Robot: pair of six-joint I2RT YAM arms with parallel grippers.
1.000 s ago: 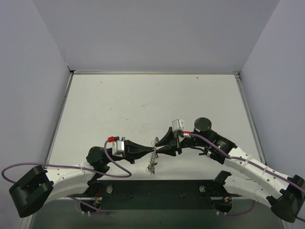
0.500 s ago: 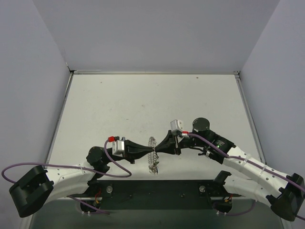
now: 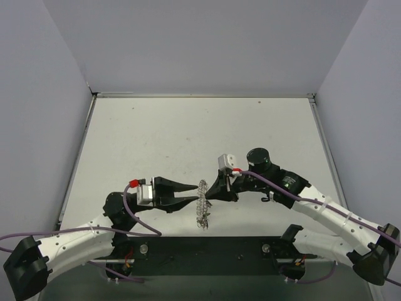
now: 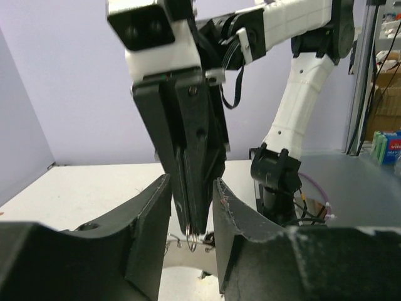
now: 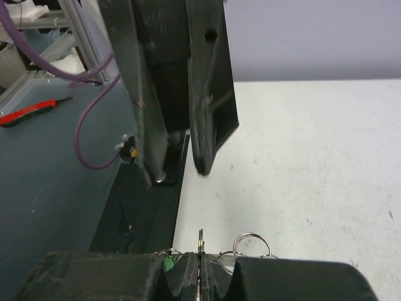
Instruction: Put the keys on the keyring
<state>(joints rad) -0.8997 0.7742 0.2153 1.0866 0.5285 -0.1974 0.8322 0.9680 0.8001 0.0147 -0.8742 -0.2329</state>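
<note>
Pinching the keyring at its 3 o'clock rim: right gripper, pressed shut. Left gripper spread, empty, at 9 o'clock. Regrip step, likely; next needs left closing squarely on the rim, clear of the keys.

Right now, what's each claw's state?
Left claw: open, gripping nothing.
Right claw: closed on the large silvery coil-rimmed metal keyring.

left claw: fingers parted, tips just beside the keyring; contact unclear.
right claw: pinched together on the keyring, tip facing the left claw.
keyring: edge-on, coil-like, between the two claw tips.
keys: small cluster just below the claw tips, toward the arm bases; colours too small to tell.
desk: white, stretching beyond both claws.
</note>
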